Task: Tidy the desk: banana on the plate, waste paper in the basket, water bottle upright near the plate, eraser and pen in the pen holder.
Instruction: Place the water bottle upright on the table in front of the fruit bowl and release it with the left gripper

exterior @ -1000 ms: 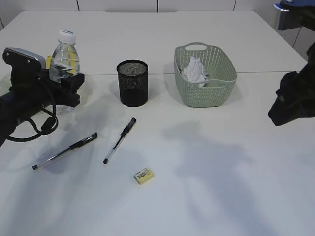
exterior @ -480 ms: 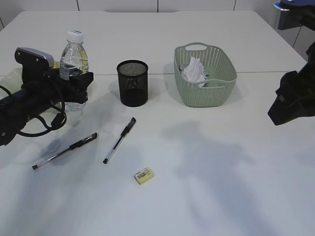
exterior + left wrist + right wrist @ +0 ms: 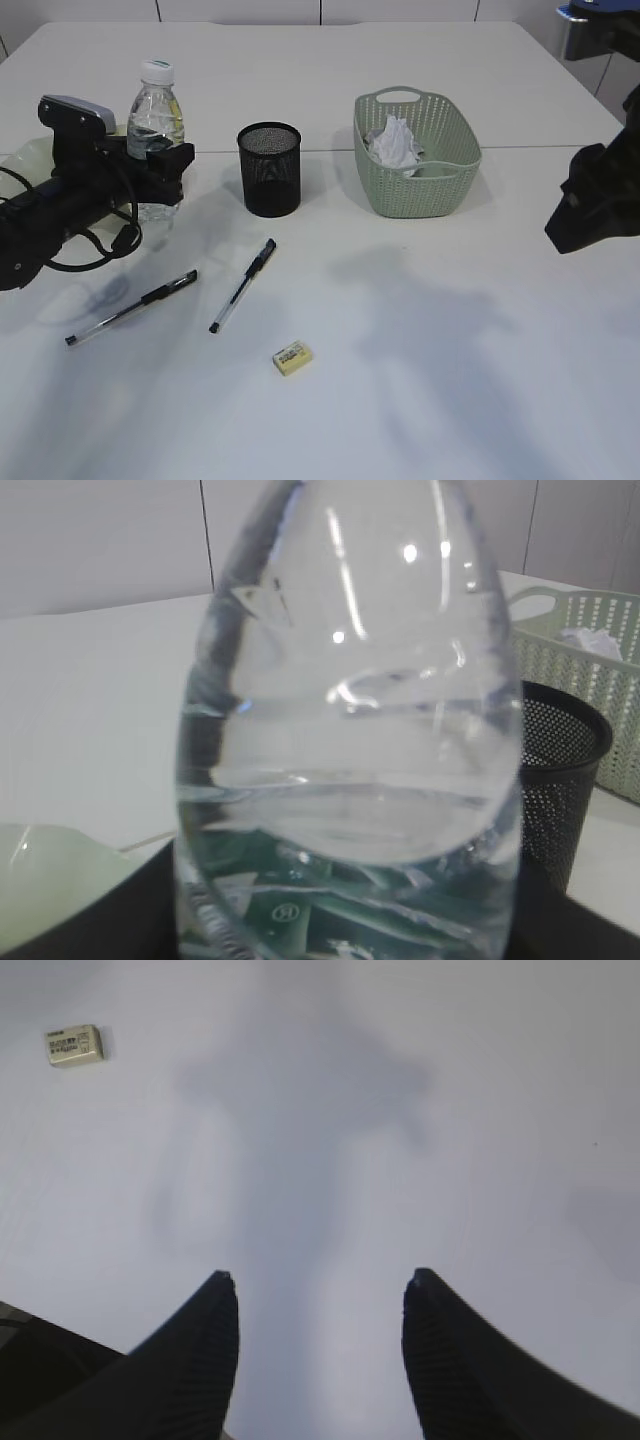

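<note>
Left gripper (image 3: 160, 165) clamped on water bottle (image 3: 155, 110), bottle upright, long axis vertical, base just above desk (image 3: 400, 330); plate (image 3: 50, 880) just beside, left of bottle; right gripper (image 3: 318, 1300) open, empty, well apart; versus earlier frames, bottle shifted right, toward pen holder (image 3: 269, 168)

On the desk (image 3: 420, 330): two pens (image 3: 131, 308), one eraser (image 3: 291, 357), one bottle (image 3: 153, 120), one mesh holder (image 3: 269, 168), one basket (image 3: 440, 170) with a single paper ball (image 3: 396, 142), one plate (image 3: 50, 880), and two grippers (image 3: 165, 170).
</note>
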You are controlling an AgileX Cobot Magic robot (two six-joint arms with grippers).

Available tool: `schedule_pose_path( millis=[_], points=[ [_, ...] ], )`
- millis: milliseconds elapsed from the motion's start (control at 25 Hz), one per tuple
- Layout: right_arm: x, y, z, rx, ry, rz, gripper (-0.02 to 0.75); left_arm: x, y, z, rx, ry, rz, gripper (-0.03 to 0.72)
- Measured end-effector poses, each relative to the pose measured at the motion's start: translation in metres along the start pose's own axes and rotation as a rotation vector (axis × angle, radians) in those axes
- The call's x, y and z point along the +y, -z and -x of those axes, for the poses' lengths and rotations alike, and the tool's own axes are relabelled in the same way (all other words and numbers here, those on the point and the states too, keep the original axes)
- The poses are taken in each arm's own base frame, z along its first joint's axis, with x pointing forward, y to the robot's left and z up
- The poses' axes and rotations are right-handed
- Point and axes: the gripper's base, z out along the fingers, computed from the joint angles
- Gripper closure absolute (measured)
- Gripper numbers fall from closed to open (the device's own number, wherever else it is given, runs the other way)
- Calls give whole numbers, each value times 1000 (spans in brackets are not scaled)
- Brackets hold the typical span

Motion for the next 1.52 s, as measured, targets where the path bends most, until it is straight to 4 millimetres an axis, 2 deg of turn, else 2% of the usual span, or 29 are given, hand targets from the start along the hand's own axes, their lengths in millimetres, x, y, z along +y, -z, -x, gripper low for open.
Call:
schedule_pose_path(
  millis=[280, 600, 880, 1120, 1520],
  points=[
    [0, 0, 0, -4, 0, 0, 344, -7, -1, 0, 5, -31, -84, 298],
    [0, 0, 1, -6, 1, -1, 344, -18, -4, -1, 5, -8, -104, 298],
    [0, 0, 1, -6, 1, -1, 344, -15, -8, -24, 45, 75, -11, 298],
    [0, 0, 1, -6, 3, -1, 344, -12, -14, -25, 28, 78, 2, 298],
    [0, 0, 1, -6, 3, -3, 344, -11, -14, -39, 53, 92, 16, 298]
  ],
)
